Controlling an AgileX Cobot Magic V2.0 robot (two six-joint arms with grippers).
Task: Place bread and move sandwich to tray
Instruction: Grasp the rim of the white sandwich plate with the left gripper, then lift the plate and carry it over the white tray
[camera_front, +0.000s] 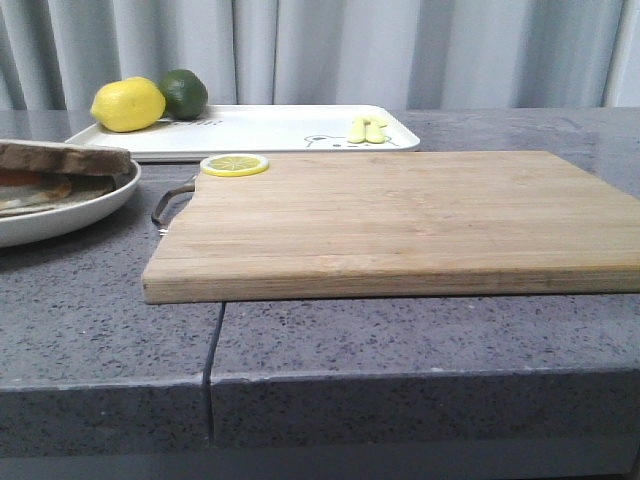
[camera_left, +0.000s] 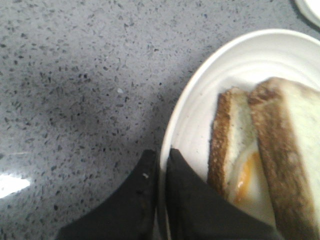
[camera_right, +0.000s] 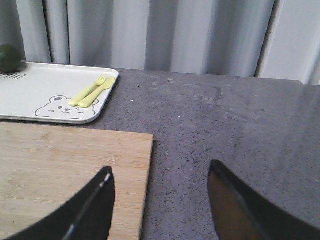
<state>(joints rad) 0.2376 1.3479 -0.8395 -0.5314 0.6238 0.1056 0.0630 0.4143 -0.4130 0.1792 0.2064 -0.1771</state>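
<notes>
The sandwich (camera_left: 260, 150), a fried egg with orange yolk between brown-crusted bread slices, lies on a round white plate (camera_left: 210, 100). My left gripper (camera_left: 161, 156) is shut on the plate's rim, one finger outside and one inside. In the front view the plate (camera_front: 70, 210) with the sandwich (camera_front: 55, 165) sits at the far left edge. The white tray with the bear drawing (camera_front: 270, 130) lies at the back; it also shows in the right wrist view (camera_right: 35, 95). My right gripper (camera_right: 160, 172) is open and empty over the right edge of the wooden cutting board (camera_right: 65, 175). Neither gripper shows in the front view.
The wooden cutting board (camera_front: 400, 220) with a metal handle lies mid-table, a lemon slice (camera_front: 234, 164) on its far left corner. On the tray are a lemon (camera_front: 128, 104), an avocado (camera_front: 184, 93) and yellow-green cutlery (camera_front: 366, 129). A curtain hangs behind.
</notes>
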